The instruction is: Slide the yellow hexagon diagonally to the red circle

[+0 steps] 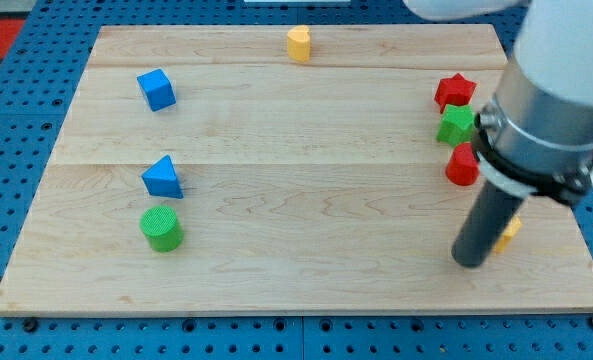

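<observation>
The yellow hexagon [510, 231] lies near the view's bottom right, mostly hidden behind my rod; only a small orange-yellow part shows. The red circle [461, 166] stands up and to the left of it, partly covered by the arm's body. My tip [471, 263] rests on the board just left of and below the yellow hexagon, touching or nearly touching it. The tip is below the red circle.
A green star [455, 125] sits right above the red circle, and a red star [454, 91] above that. A yellow heart-like block [298, 43] is at top centre. At left are a blue cube [156, 89], a blue triangle [163, 177] and a green cylinder [161, 228].
</observation>
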You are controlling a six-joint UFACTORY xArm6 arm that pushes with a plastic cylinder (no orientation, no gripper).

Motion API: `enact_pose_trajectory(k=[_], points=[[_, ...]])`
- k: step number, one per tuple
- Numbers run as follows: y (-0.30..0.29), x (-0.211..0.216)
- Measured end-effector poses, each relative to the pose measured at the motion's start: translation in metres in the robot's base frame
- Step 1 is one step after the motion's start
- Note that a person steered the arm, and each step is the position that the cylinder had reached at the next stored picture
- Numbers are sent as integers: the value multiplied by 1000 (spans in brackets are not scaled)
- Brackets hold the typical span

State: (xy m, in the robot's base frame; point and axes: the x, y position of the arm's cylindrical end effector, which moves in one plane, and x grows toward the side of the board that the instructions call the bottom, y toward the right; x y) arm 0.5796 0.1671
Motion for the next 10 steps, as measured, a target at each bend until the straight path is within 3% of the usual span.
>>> enact_pose_trajectory(k=[1, 3, 6, 8, 10], points=[[47, 6], [15, -6], [19, -35], [84, -28], [49, -38]])
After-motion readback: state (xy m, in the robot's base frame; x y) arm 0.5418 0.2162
